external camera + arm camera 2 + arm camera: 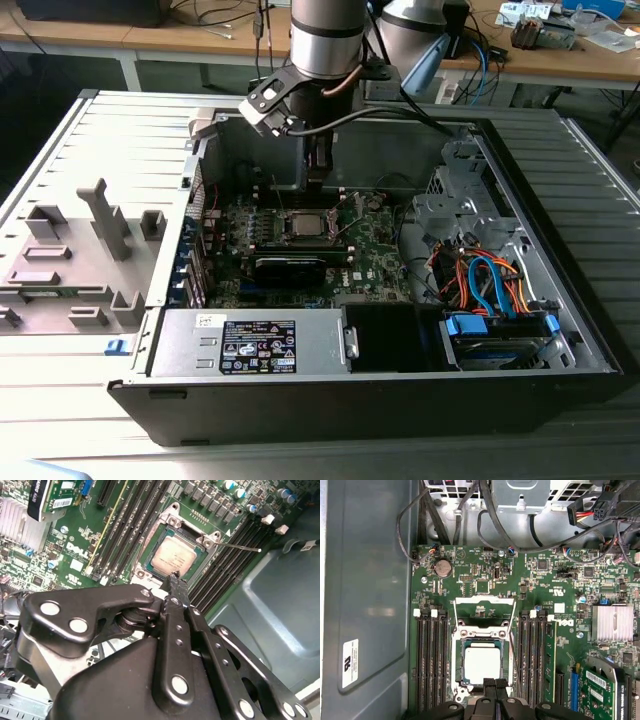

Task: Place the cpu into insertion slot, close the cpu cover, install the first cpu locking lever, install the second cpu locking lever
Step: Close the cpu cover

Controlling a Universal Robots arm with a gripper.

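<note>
the black metal fingers [489, 685] are pressed together, holding nothing, their tips at the edge of the silver-rimmed square insertion slot [456, 645]. the silver-topped square cpu [482, 662] lies in it. the thin silver frame cpu cover [485, 599] is flipped open.

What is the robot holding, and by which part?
Nothing: the gripper is empty, jaws shut together, near the chip lying in its socket.

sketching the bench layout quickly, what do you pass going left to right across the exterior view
grey moulded plastic fixture with upright posts → small flat square silver-topped cpu → bundle of orange and blue cables
</note>
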